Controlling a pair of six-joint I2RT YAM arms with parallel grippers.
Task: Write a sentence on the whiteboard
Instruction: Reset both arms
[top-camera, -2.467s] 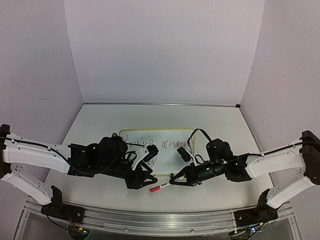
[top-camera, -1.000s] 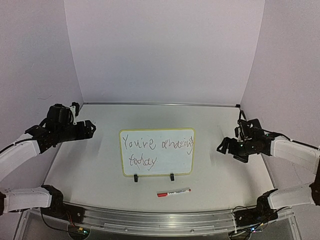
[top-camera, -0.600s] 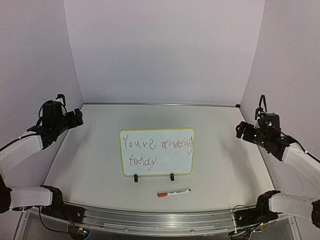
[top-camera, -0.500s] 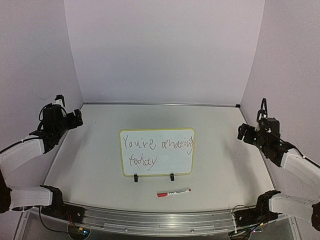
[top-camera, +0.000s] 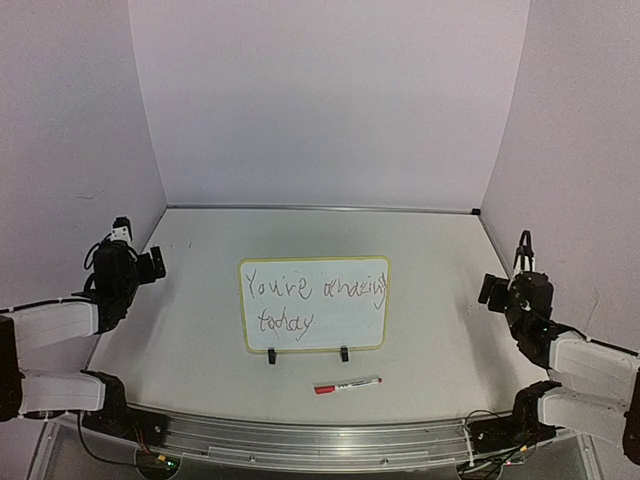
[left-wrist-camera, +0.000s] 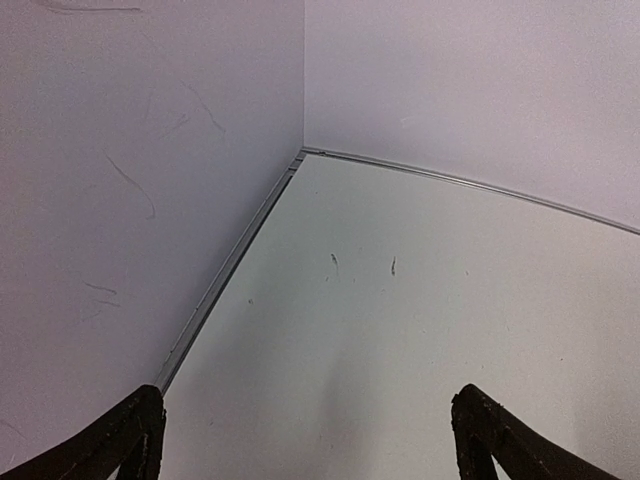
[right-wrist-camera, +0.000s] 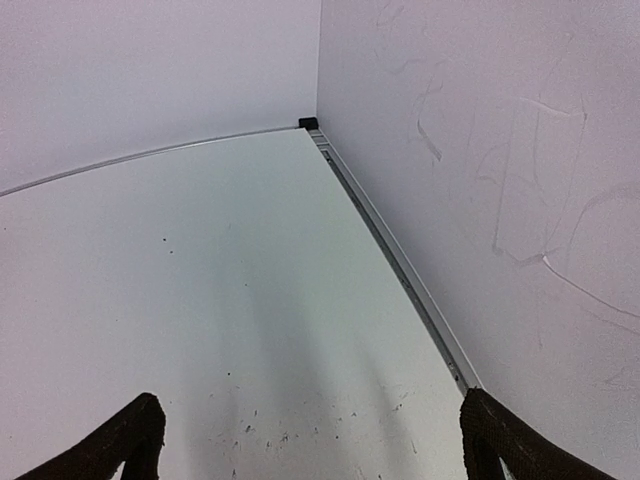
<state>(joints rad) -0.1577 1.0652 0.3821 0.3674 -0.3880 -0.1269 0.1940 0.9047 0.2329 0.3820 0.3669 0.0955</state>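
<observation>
Where whiteboard sits, sentence spans two lines.

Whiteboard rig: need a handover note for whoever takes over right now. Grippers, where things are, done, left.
Left gripper: open, empty, at the table's left edge.
Right gripper: open, empty, at the right edge.
Whiteboard: mid-table, touched by neither arm.
Sentence: "You're amazing today", two lines, on the board.
Red-capped marker: lying on the table in front of the board, apart from it.
Done: writing finished, marker put down.
Left: nothing apparent.
</observation>
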